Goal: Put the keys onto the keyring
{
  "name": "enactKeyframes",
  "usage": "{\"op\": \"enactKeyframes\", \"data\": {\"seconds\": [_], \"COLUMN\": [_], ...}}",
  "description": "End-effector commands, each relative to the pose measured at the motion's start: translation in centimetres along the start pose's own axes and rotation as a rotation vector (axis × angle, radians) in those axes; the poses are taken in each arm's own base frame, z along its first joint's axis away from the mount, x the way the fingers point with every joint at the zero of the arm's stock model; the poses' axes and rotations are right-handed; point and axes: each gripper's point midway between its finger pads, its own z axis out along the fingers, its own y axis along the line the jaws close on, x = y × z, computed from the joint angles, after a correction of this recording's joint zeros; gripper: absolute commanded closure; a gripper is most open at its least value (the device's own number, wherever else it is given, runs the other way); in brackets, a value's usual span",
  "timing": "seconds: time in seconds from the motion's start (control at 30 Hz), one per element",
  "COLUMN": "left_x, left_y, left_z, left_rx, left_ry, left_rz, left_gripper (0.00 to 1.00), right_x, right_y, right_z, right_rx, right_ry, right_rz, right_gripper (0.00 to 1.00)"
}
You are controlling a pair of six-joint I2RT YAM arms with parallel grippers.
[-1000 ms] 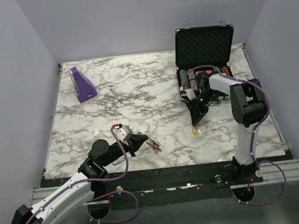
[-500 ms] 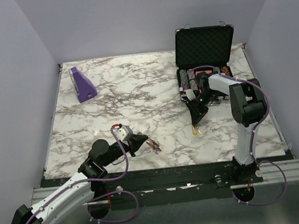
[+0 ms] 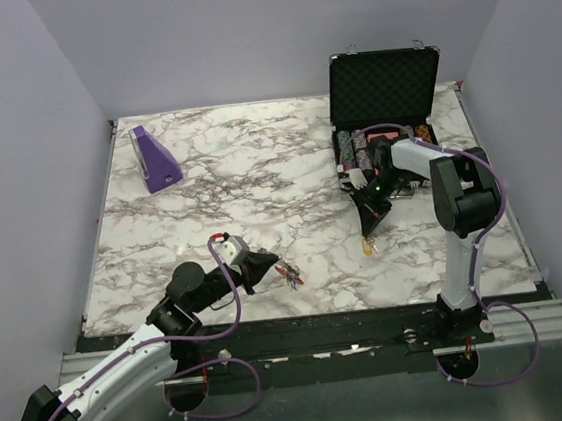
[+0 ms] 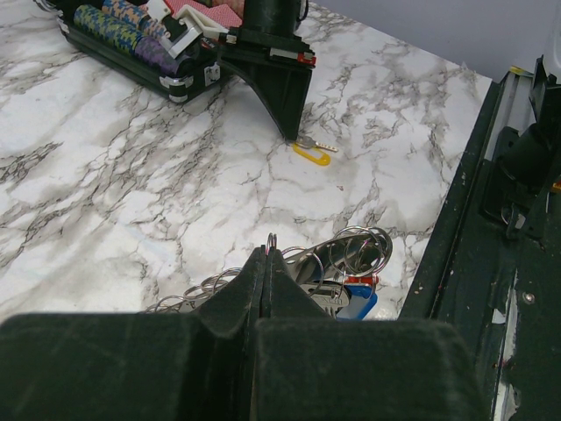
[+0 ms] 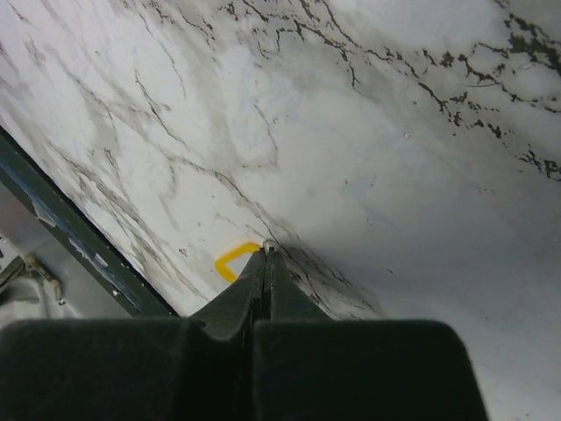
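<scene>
- The left gripper (image 4: pixel 267 254) has its fingers clenched on a thin metal loop of the keyring (image 4: pixel 346 263).
- The keyring hangs from it above the marble table (image 3: pixel 257 173) near the front edge, with red and blue pieces in the bunch.
- The right gripper (image 5: pixel 266 254) is pressed closed on the metal end of the yellow key (image 5: pixel 230 260).
- This key lies on the table, well apart from the keyring, in front of the open case (image 3: pixel 383 84).
</scene>
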Motion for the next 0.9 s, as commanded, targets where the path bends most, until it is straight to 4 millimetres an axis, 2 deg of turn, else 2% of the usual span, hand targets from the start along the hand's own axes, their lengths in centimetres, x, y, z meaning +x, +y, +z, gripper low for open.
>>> {"op": "enactKeyframes", "data": {"seconds": [0.0, 0.13, 0.27, 0.5, 0.67, 0.87], "left_x": [-1.9, -2.2, -3.5, -6.4, -9.2, -12.6], "left_y": [-0.2, -0.5, -1.5, -2.5, -3.1, -3.1], "left_z": [0.1, 0.0, -0.3, -0.3, -0.4, -0.5], "left_rx": [0.005, 0.025, 0.075, 0.116, 0.141, 0.129], "left_ry": [-0.05, -0.063, -0.117, -0.155, -0.16, -0.171], "left_rz": [0.023, 0.033, 0.06, 0.125, 0.208, 0.339], "left_gripper": [1.0, 1.0, 1.0, 1.0, 1.0, 1.0], "right_x": [-0.4, -1.0, -2.7, -6.3, -8.7, -9.1], "right_y": [0.0, 0.8, 2.9, 7.6, 10.9, 15.5], "right_z": [-0.2, -1.2, -3.8, -9.0, -12.5, -16.3], "right_rx": [0.008, 0.005, -0.006, -0.076, -0.111, -0.08], "right_ry": [0.003, -0.032, -0.14, -0.312, -0.45, -0.582], "right_rz": [-0.014, -0.06, -0.19, -0.477, -0.716, -1.051], "right_gripper": [0.99, 0.99, 0.99, 0.99, 0.99, 0.99]}}
